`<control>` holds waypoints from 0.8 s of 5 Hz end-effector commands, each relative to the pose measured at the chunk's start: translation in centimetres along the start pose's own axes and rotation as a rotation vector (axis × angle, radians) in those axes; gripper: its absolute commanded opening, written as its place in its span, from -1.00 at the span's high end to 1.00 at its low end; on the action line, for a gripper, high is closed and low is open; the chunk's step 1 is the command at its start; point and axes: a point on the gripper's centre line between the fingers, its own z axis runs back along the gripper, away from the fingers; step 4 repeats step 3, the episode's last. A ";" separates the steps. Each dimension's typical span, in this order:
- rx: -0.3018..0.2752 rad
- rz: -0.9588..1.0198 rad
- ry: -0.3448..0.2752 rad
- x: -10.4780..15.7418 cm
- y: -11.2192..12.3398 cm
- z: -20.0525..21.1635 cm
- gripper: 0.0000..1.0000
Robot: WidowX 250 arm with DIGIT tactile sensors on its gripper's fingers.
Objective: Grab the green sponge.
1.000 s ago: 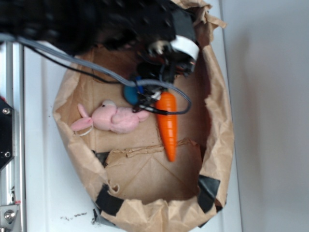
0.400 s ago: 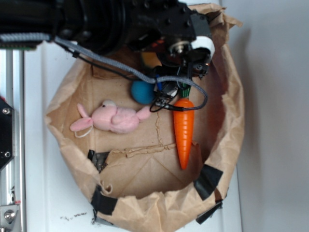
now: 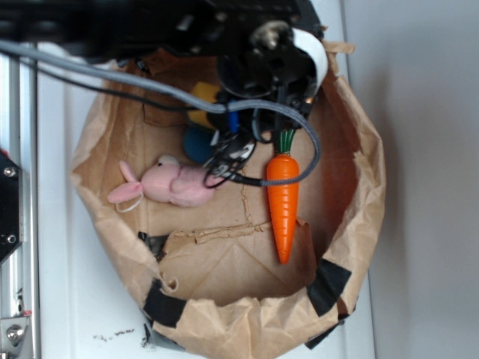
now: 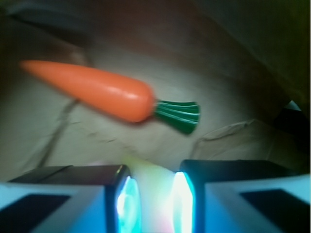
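The green sponge (image 3: pixel 203 94) shows only as a yellow foam corner with no green visible, lying at the far side of the paper bag (image 3: pixel 352 224), mostly hidden under the arm and just above the blue ball (image 3: pixel 197 144). In the wrist view a pale yellowish blur sits between the two fingers of the hand (image 4: pixel 151 201), which stand slightly apart; whether they grip it cannot be told. The carrot (image 3: pixel 283 203) lies nearby, the pink plush rabbit (image 3: pixel 171 184) beside the ball. The bag rests on a white table (image 3: pixel 67 284).
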 end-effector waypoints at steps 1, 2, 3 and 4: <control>-0.029 -0.038 -0.096 -0.6 -1.5 3.6 1.00; -0.083 -0.028 -0.136 -0.8 -1.3 3.8 1.00; -0.092 -0.052 -0.214 -1.1 -1.4 3.8 1.00; -0.092 -0.052 -0.214 -1.1 -1.4 3.8 1.00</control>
